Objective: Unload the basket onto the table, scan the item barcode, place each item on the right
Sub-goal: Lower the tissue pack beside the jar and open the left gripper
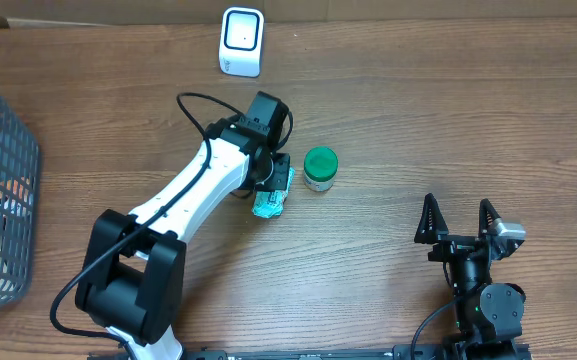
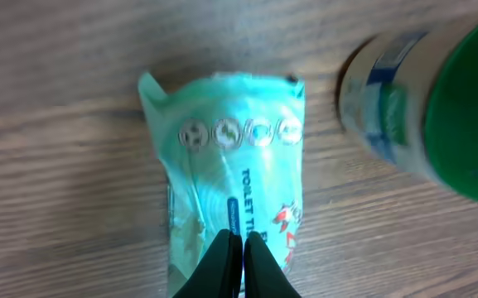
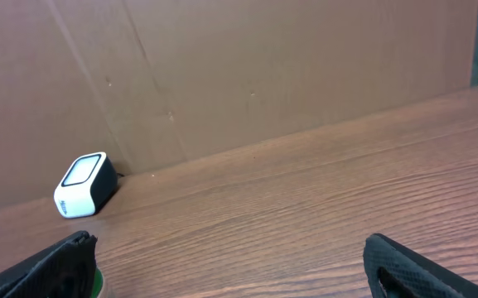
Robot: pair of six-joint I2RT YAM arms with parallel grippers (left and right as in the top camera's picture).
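A: Where's the teal tissue packet (image 2: 230, 182)?
B: Flat at the middle of the worktop, just beside the green-lidded jar (image 1: 320, 168). The left gripper (image 2: 243, 242) is clenched over its wrapper; I can't tell if film is caught.
A: Risk?
B: A thin pinch could slip when lifted, or the packet could knock the jar. The right gripper (image 1: 458, 218) gapes near the front edge.

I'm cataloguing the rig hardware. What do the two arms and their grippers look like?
The left arm has white links, black joints and a black cable looping along it; the left gripper has slim black fingers. The right arm is black with a small green light; the right gripper has pointed, triangular black fingers.
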